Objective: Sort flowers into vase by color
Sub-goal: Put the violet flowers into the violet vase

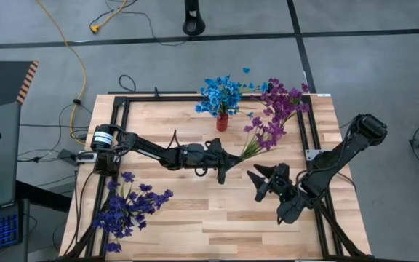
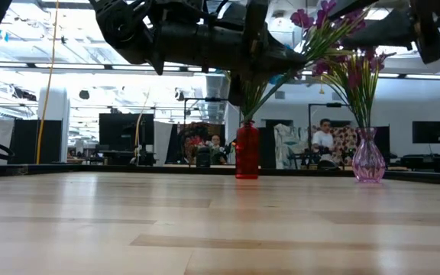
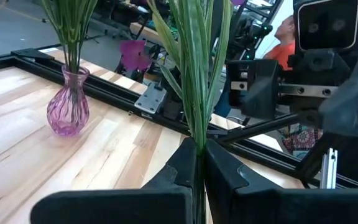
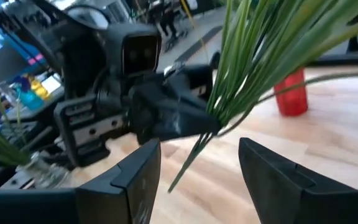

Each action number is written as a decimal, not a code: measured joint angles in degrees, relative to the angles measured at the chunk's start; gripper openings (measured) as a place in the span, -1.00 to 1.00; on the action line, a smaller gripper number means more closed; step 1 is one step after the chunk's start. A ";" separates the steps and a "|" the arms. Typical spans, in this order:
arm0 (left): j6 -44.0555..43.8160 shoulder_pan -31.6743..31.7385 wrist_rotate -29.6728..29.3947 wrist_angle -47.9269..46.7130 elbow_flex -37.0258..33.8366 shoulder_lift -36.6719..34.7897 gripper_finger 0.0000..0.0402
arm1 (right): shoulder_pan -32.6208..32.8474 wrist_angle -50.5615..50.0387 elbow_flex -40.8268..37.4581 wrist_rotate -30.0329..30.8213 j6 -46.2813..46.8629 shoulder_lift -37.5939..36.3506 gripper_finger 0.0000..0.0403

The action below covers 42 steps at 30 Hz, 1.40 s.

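Looks like a big open robotics lab or workshop. Grey concrete floor with taped lines and a yellow cable, ceiling strip lights, and people seated at desks behind the wooden table.

The left claw and right claw face each other mid-tabletop, green stems fanning between them; bare boards lie in front, the red vase stands behind.

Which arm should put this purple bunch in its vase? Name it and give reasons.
Right. The left gripper is already shut on the purple bunch's stems, but the purple vase stands on the right arm's side. The right gripper is open and empty.
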 joint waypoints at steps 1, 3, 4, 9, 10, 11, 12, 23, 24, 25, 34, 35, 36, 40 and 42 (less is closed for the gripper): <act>0.00 0.00 0.00 0.13 0.00 0.00 -1.00 | -0.18 0.01 0.00 0.53 -0.02 0.00 0.21; 0.18 -0.05 0.05 1.06 0.00 0.00 -1.00 | -0.85 0.34 0.00 0.69 -0.08 0.00 0.21; 0.51 -0.14 0.22 1.88 0.00 0.00 -1.00 | -1.32 0.76 0.00 0.61 -0.10 0.00 0.21; 2.22 -1.11 0.98 3.70 0.00 0.00 -1.00 | -4.20 2.40 0.00 0.06 -0.26 0.00 0.21; 2.39 -1.25 0.98 3.74 0.00 0.00 -1.00 | -4.72 2.43 0.00 0.04 -0.34 0.00 0.21; 2.57 -1.43 0.99 3.81 0.00 0.00 -1.00 | -5.11 2.60 0.00 0.01 -0.70 0.00 0.21; 2.60 -1.56 0.99 3.82 0.00 0.00 -1.00 | -5.41 3.03 0.00 -0.09 -1.79 0.00 0.21; 3.66 -2.65 1.07 4.16 0.00 0.00 -1.00 | -6.02 21.31 0.00 -3.33 -25.80 0.00 0.21; 3.67 -2.68 1.07 4.32 0.00 0.00 -1.00 | -6.05 22.31 0.00 -3.35 -27.11 0.00 0.21; 3.67 -2.81 1.05 4.53 0.00 0.00 -1.00 | -6.27 23.08 0.00 -3.33 -28.07 0.00 0.21; 4.52 -3.73 0.90 4.30 0.00 0.00 -1.00 | -9.90 23.43 0.00 -8.18 -28.27 0.00 0.18; 4.54 -3.73 0.90 4.24 0.00 0.00 -1.00 | -10.03 23.43 0.00 -8.20 -28.25 0.00 0.14; 4.57 -3.70 0.90 4.19 0.00 0.00 -1.00 | -10.13 23.45 0.00 -8.20 -28.27 0.00 0.11; 4.61 -3.70 0.91 4.19 0.00 0.00 -1.00 | -10.09 23.41 0.00 -8.18 -28.25 0.00 -0.12; 4.61 -3.73 1.01 4.19 0.00 0.00 -1.00 | -9.98 23.38 0.00 -8.18 -28.25 0.00 -0.25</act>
